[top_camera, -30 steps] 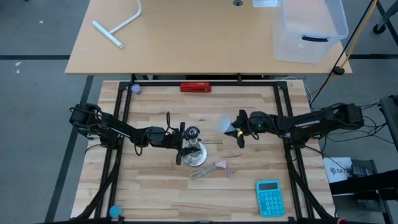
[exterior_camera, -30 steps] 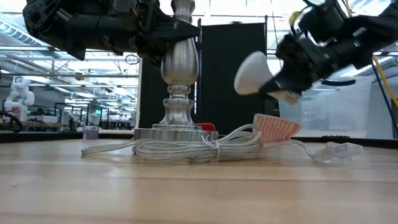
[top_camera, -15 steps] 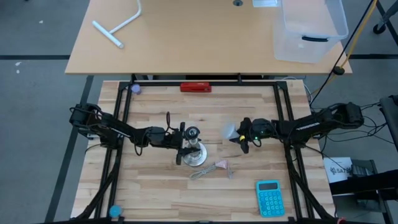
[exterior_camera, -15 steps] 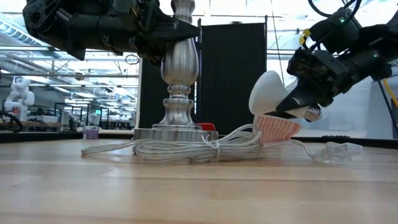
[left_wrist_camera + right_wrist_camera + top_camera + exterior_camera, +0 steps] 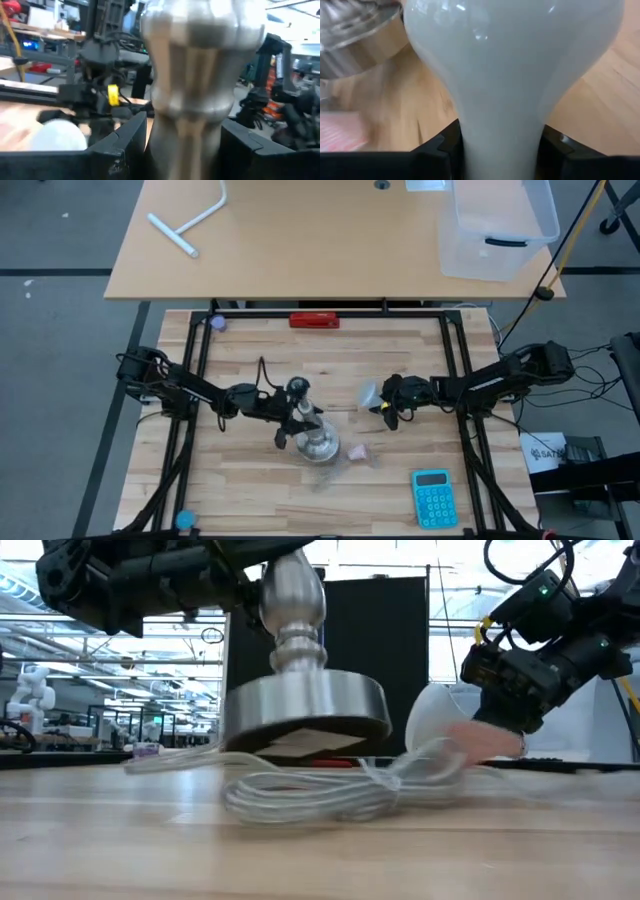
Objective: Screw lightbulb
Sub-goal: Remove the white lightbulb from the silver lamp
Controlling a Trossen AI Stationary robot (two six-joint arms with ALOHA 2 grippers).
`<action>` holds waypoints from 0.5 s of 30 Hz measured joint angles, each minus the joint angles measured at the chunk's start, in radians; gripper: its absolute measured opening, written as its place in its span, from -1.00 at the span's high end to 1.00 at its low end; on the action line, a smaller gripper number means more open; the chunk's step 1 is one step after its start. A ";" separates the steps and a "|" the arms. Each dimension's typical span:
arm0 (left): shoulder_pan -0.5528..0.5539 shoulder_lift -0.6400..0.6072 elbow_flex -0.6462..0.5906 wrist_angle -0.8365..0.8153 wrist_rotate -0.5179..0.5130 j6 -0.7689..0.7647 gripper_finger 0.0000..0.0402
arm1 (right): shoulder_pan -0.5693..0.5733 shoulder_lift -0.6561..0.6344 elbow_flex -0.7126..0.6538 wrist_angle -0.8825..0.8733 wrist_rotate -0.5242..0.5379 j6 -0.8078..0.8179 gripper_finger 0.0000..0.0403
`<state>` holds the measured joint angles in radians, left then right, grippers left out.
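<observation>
White lightbulb (image 5: 512, 65) clamped by our right end effector (image 5: 385, 398), silver stand (image 5: 300, 690) tilted off the surface (image 5: 250, 480), clamped in our left end effector (image 5: 288, 412)

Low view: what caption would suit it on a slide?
Left fingers lift the silver lamp stand off the table while right fingers hold the lightbulb.

Both my arms are dark, nearly black, built from chunky jointed segments with loose black cables looping along them. My left gripper (image 5: 291, 408) ends in two flat matte-black fingers (image 5: 120, 145) with squared-off edges, same as my right gripper (image 5: 385, 402). There's a small green light glowing on my right wrist, plus a yellow band, and some pale lettering on the casing that I can't read.
</observation>
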<state>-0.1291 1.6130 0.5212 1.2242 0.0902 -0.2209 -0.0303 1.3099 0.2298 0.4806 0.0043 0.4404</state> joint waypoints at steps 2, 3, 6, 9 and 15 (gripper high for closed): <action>0.002 0.000 0.001 0.004 -0.011 0.006 0.05 | 0.000 0.020 0.000 0.004 0.000 -0.003 0.26; 0.003 0.001 0.001 0.004 -0.013 0.011 0.05 | 0.000 0.030 0.000 0.009 0.000 -0.003 0.26; 0.003 0.001 0.001 0.031 -0.002 0.015 0.05 | 0.000 0.063 0.000 0.027 0.000 0.001 0.25; 0.001 -0.002 0.002 0.039 0.016 0.010 0.05 | 0.000 0.094 0.000 0.043 0.000 0.004 0.21; 0.002 -0.003 0.004 -0.011 0.026 0.061 0.05 | 0.000 0.160 0.000 0.119 0.001 0.010 0.26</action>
<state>-0.1271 1.6104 0.5255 1.2131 0.1162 -0.1599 -0.0307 1.4703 0.2302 0.5992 0.0055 0.4503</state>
